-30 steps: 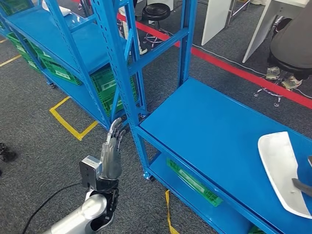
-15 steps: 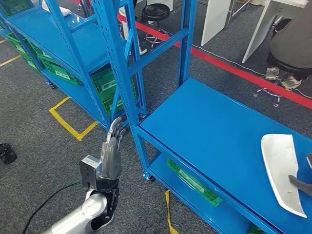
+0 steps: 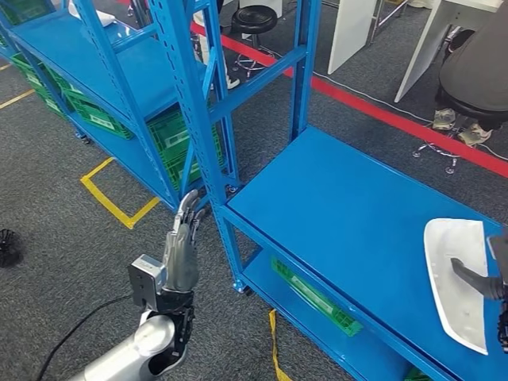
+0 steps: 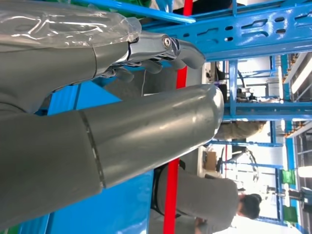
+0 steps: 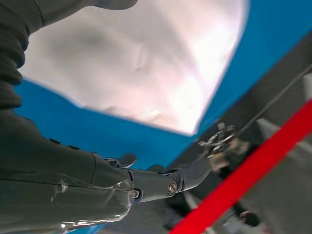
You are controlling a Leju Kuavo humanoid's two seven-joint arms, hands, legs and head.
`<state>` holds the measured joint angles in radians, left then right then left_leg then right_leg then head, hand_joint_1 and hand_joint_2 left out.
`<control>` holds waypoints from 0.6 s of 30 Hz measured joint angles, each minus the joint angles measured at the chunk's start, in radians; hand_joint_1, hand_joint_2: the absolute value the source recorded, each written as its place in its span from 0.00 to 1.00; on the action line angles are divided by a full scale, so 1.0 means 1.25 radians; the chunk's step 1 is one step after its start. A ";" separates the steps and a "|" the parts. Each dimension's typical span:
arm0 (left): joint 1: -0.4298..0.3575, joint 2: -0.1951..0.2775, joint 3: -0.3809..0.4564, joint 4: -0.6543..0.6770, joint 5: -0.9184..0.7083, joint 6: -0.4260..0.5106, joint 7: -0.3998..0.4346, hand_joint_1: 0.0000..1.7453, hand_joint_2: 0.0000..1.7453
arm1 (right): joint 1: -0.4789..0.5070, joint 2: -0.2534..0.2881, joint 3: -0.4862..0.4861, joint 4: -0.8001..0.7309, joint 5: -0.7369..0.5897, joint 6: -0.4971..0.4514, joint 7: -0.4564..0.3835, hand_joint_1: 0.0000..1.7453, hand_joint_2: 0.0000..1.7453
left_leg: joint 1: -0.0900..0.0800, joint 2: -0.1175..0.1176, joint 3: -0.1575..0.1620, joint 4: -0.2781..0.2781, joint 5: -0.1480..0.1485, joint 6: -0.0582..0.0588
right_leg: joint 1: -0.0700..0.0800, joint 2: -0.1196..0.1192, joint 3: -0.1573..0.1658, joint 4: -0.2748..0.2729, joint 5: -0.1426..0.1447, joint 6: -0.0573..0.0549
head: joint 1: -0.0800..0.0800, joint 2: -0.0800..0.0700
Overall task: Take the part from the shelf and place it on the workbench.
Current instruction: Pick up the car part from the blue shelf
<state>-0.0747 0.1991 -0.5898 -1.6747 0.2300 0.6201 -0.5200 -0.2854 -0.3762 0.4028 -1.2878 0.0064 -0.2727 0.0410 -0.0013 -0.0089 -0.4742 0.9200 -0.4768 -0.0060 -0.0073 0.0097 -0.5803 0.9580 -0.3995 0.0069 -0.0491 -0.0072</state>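
I see one part (image 3: 456, 278), a flat white plastic panel with rounded corners, lying at the right edge of the head frame on the blue shelf top (image 3: 353, 210). My right hand (image 3: 486, 282) reaches over it from the right edge; a dark finger lies across the panel, but I cannot tell whether the hand grips it or only rests on it. In the right wrist view the panel (image 5: 147, 63) spreads pale against the blue surface, with the fingers (image 5: 173, 183) stretched out beside it and nothing between them that I can make out. I judge the panel lies flat here because this is where it is to be taken from, so the placing has not begun.

My left hand (image 3: 179, 250) stands in the lower left of the head frame, fingers straight and apart, holding nothing; I judge it is simply kept clear of the blue shelf upright (image 3: 201, 135) beside it.

Green crates (image 3: 174, 143) sit on the lower shelf levels in the upper left; I count at least three. One black stool (image 3: 255, 20) stands at top centre.
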 joint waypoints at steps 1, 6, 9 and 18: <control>0.000 -0.001 0.000 0.000 0.000 -0.003 -0.002 0.00 0.00 | 0.002 0.002 0.003 -0.015 -0.009 0.007 -0.012 0.00 1.00 | 0.000 0.000 0.000 0.000 0.000 0.000 | 0.000 0.000 0.000 0.000 0.000 0.000 | 0.000 0.000; -0.001 -0.003 0.000 0.000 0.004 -0.018 -0.013 0.00 0.00 | 0.009 0.013 0.020 -0.082 -0.043 0.050 -0.091 0.00 1.00 | 0.000 0.000 0.000 0.000 0.000 0.000 | 0.000 0.000 0.000 0.000 0.000 0.000 | 0.000 0.000; -0.001 -0.004 0.000 0.000 0.004 -0.024 -0.016 0.00 0.00 | 0.009 0.019 0.032 -0.119 -0.042 0.060 -0.099 0.00 1.00 | 0.000 0.000 0.000 0.000 0.000 0.000 | 0.000 0.000 0.000 0.000 0.000 0.000 | 0.000 0.000; -0.001 -0.004 0.000 0.000 0.004 -0.027 -0.020 0.00 0.00 | 0.009 0.025 0.054 -0.181 -0.039 0.065 -0.088 0.00 1.00 | 0.000 0.000 0.000 0.000 0.000 0.000 | 0.000 0.000 0.000 0.000 0.000 0.000 | 0.000 0.000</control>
<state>-0.0760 0.1938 -0.5898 -1.6747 0.2354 0.5863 -0.5451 -0.2742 -0.3449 0.4707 -1.5134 -0.0423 -0.1910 -0.0688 -0.0014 -0.0089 -0.4744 0.9200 -0.4768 -0.0060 -0.0075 0.0095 -0.5806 0.9579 -0.3995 0.0069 -0.0490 -0.0072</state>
